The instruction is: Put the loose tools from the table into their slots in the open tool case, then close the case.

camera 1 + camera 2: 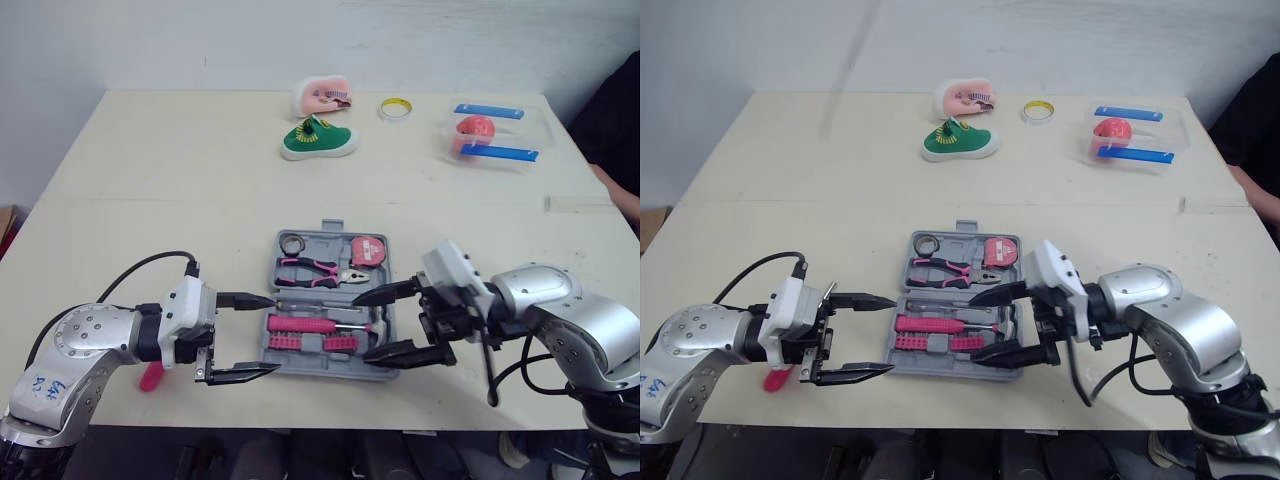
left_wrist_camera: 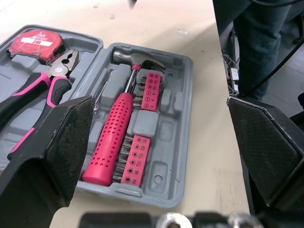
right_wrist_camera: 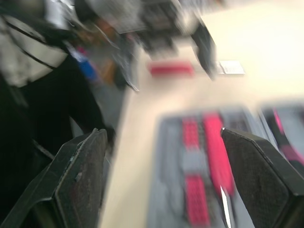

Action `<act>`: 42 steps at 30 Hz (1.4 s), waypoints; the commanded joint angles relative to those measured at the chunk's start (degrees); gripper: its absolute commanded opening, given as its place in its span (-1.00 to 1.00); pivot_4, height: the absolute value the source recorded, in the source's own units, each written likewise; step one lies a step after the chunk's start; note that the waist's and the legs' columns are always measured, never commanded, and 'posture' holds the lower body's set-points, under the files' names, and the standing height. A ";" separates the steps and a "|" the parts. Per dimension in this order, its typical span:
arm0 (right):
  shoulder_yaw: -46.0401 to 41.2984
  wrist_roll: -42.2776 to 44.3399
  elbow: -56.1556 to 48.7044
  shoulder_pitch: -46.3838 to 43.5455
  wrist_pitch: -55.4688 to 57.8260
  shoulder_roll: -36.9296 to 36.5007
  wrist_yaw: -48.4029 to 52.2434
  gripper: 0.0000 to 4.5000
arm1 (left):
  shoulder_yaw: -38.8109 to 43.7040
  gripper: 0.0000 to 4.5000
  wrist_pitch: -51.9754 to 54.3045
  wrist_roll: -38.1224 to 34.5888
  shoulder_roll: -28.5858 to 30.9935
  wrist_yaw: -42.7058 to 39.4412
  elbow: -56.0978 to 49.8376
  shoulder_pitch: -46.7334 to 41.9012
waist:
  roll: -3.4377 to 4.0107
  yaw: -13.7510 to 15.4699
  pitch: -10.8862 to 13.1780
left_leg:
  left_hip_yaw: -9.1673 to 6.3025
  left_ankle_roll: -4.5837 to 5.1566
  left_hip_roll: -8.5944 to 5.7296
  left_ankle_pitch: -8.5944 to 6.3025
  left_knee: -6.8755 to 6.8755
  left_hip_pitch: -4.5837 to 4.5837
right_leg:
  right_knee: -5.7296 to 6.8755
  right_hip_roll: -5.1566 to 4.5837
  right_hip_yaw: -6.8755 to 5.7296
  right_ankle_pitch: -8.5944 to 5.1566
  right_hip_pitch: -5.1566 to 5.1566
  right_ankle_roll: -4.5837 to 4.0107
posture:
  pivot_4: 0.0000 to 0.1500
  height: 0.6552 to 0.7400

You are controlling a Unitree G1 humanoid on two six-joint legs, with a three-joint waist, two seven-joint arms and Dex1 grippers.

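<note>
The grey tool case (image 1: 390, 345) lies open near the table's front edge. Its far half holds pink-handled pliers (image 1: 315, 270) and a red tape measure (image 1: 368, 251). The near half holds a pink-handled hammer (image 2: 111, 142), pink bit strips (image 2: 135, 159) and a thin screwdriver shaft (image 2: 102, 92). My left gripper (image 1: 272, 335) is open at the case's left end, with nothing between its fingers. At the case's right end my right gripper (image 1: 362, 327) is open, its fingertips over the case. A pink tool (image 1: 152, 376) lies on the table under my left arm, mostly hidden.
At the back of the table are a green shoe (image 1: 318, 140), a pink object (image 1: 322, 95), a yellow tape roll (image 1: 397, 108) and a clear box (image 1: 490, 138) with a red ball and blue strips. A person (image 1: 620, 130) is at the right edge.
</note>
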 commanded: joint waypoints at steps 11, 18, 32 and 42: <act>8.79 -18.19 9.55 4.73 -21.31 4.97 -1.84 -0.98 | -1.08 1.00 -3.33 1.35 -1.19 -1.06 3.67 -2.27 | -0.06 0.79 -0.03 | 0.02 -0.25 0.01 0.14 0.01 0.05 | 0.05 0.02 0.03 0.00 0.00 0.00 | 1.00 1.00; 10.29 -22.43 13.19 4.50 -24.24 5.30 -2.83 -0.98 | -1.49 1.00 -4.51 1.67 -1.34 -1.04 4.05 -1.61 | -0.06 0.96 -0.03 | 0.02 -0.25 0.01 0.15 0.01 0.05 | 0.05 0.01 0.03 0.00 0.00 0.00 | 1.00 1.00; 15.50 -30.53 15.29 5.96 -25.50 4.10 -4.72 -0.98 | -1.72 1.00 -4.27 1.57 -1.12 -0.06 3.55 -1.24 | -0.07 0.94 -0.05 | 0.02 -0.26 0.01 0.15 0.02 0.10 | 0.08 0.01 0.02 0.00 0.04 0.00 | 1.00 1.00; 17.00 -33.79 13.42 5.46 -27.55 3.09 -5.68 -0.98 | -0.95 1.00 -4.34 2.13 -1.09 1.18 3.74 -0.99 | -0.12 0.95 -0.08 | -0.01 -0.15 0.01 0.08 -0.04 0.55 | -0.04 0.01 0.00 -0.01 0.52 -0.01 | 1.00 1.00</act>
